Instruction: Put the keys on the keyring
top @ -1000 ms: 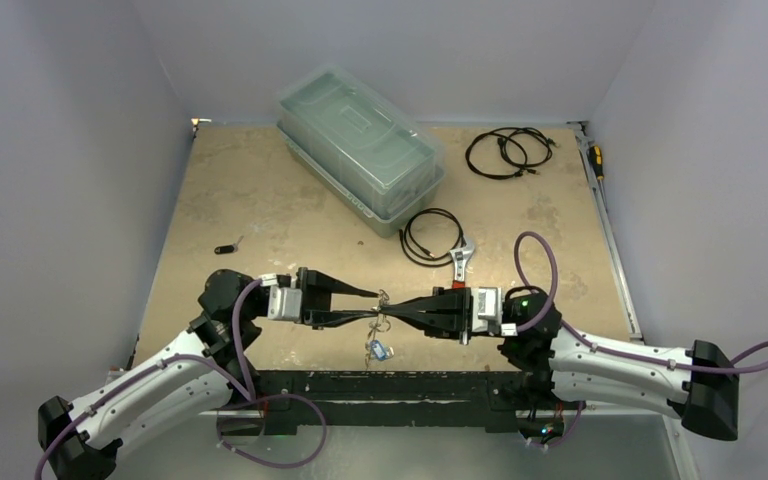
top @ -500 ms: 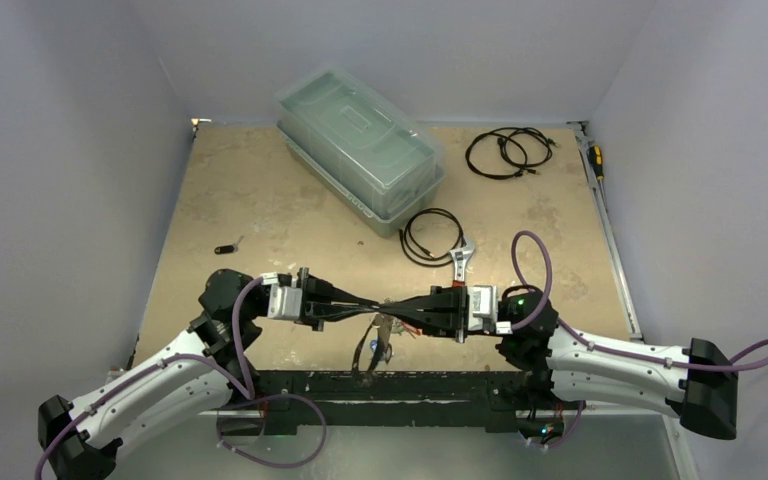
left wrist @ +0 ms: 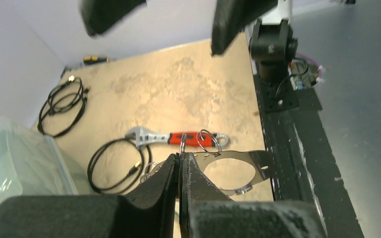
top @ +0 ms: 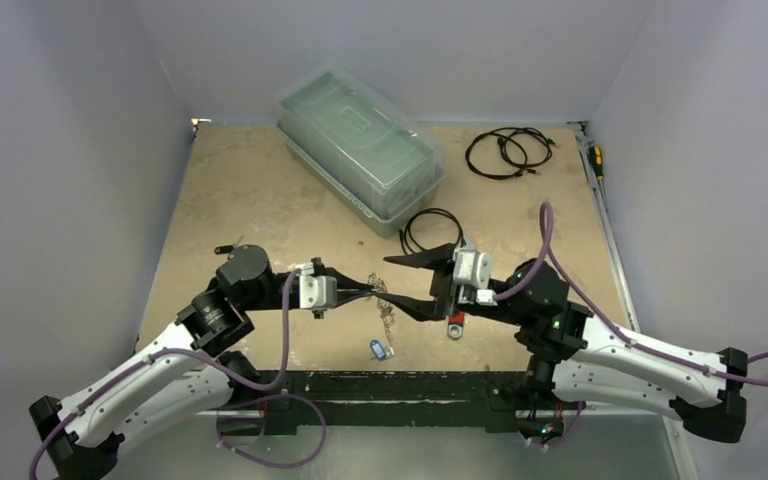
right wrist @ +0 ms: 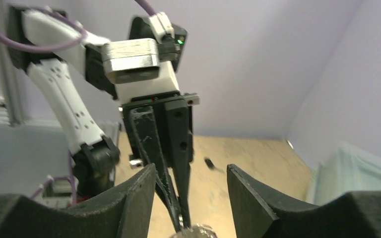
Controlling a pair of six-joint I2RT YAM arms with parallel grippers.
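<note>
Top view: my left gripper [top: 369,288] is pinched shut on the thin silvery metal keyring [top: 386,314], with small metal pieces [top: 378,349] dangling toward six o'clock. Left wrist: same tight pinch. Right wrist: my right gripper [right wrist: 188,173] gapes wide, empty; I judge it should close slowly, squarely on the ring.

Thin silvery keyring [top: 386,314] pinched in L jaws, blue-tag key [top: 378,348] lies apart on table below.
</note>
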